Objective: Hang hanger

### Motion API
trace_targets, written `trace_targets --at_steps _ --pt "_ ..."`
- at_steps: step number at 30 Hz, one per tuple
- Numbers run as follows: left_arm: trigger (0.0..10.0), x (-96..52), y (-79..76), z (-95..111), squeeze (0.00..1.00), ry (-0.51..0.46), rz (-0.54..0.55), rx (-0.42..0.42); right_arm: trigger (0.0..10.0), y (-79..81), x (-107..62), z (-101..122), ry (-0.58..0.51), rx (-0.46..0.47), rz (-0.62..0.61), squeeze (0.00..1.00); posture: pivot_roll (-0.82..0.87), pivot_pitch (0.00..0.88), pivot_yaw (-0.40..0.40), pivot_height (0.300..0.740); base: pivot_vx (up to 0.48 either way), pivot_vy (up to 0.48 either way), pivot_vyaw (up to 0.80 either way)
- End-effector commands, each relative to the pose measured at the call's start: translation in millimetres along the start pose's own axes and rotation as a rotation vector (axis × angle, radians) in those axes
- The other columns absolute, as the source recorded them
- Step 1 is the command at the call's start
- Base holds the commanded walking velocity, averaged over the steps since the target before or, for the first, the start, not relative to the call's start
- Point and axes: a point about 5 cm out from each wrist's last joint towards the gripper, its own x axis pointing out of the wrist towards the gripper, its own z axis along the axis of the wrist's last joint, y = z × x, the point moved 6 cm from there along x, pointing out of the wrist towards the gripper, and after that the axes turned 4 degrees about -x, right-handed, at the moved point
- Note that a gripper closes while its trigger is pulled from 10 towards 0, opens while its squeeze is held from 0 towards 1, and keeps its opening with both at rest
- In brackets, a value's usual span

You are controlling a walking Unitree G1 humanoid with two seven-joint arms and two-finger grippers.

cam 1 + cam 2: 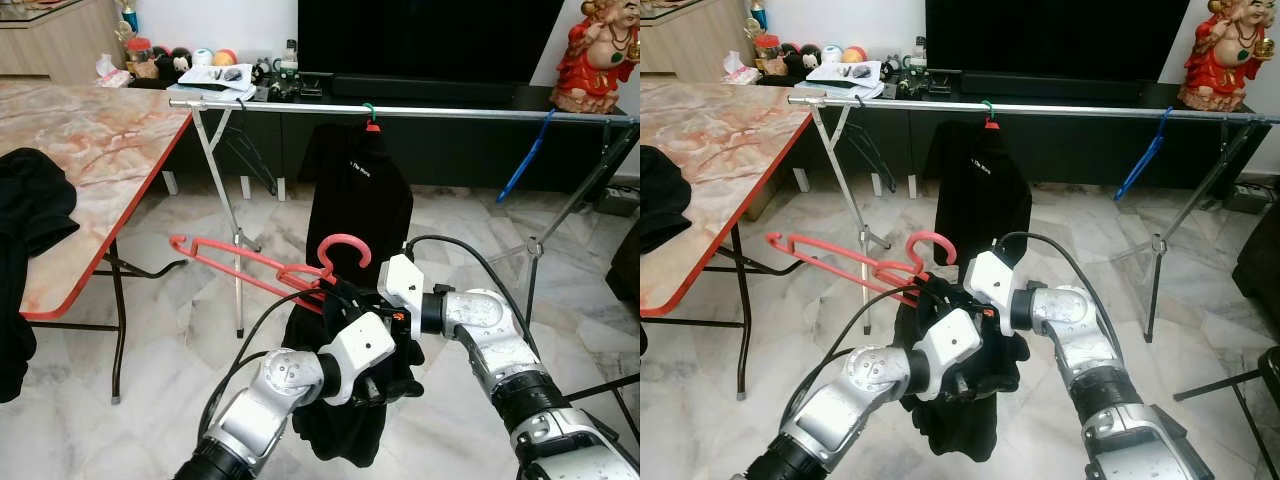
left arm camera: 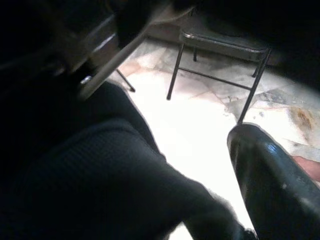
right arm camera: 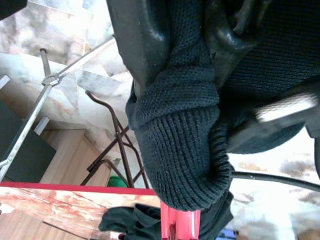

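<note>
Red hanger (image 1: 262, 268): tilted in front of me, hook (image 1: 343, 252) up, long arm pointing to my left, well below the rail (image 1: 400, 111).
Black garment (image 1: 345, 420): bunched at the hanger's neck and drooping under my two grippers.
Left gripper (image 1: 385, 385): pressed into the garment just under the hook; I cannot tell whether my fingers are apart or together.
Right gripper (image 3: 187, 55): at the hanger's neck, fingers (image 3: 135, 45) clamped on a ribbed fold of the garment.
Rail: runs across ahead, carrying a hung black shirt (image 1: 358, 190) and a blue hanger (image 1: 523, 160).
Table (image 1: 90, 150): marble top, to my left, dark cloth (image 1: 30, 210) on it.
</note>
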Motion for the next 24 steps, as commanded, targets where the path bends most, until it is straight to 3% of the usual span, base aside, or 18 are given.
trace_targets --at_steps 1,9,12,16,18,24 --pt "10.0 5.8 -15.7 -11 0.0 0.094 -0.066 0.085 10.0 -8.2 13.5 45 -0.161 -0.048 -0.017 0.0 -0.01 0.062 -0.033 0.74 0.0 0.0 0.0" --pt "10.0 5.0 -8.1 -13 0.0 0.111 -0.02 0.103 10.0 -1.3 20.0 59 -0.234 0.03 0.008 0.0 -0.01 0.065 -0.033 0.74 0.0 0.0 0.0" --pt "10.0 5.0 3.2 -10 0.0 0.118 0.044 0.118 10.0 -6.8 23.1 60 -0.247 0.07 -0.049 0.0 -0.01 0.065 -0.033 0.74 0.0 0.0 0.0" --pt "10.0 4.7 12.4 -12 0.0 0.141 0.087 0.141 10.0 -0.3 25.9 57 -0.238 0.107 -0.028 0.0 -0.01 0.065 -0.032 0.74 0.0 0.0 0.0" --pt "10.0 5.1 12.1 -14 1.0 0.157 0.081 0.163 10.0 6.6 26.4 54 -0.22 0.099 0.0 0.0 -0.01 0.067 -0.032 0.74 0.0 0.0 0.0" --pt "10.0 3.0 -2.3 -18 1.0 0.173 -0.007 0.201 10.0 5.9 27.6 54 -0.212 0.103 -0.005 0.0 -0.01 0.067 -0.034 0.74 0.0 0.0 0.0"
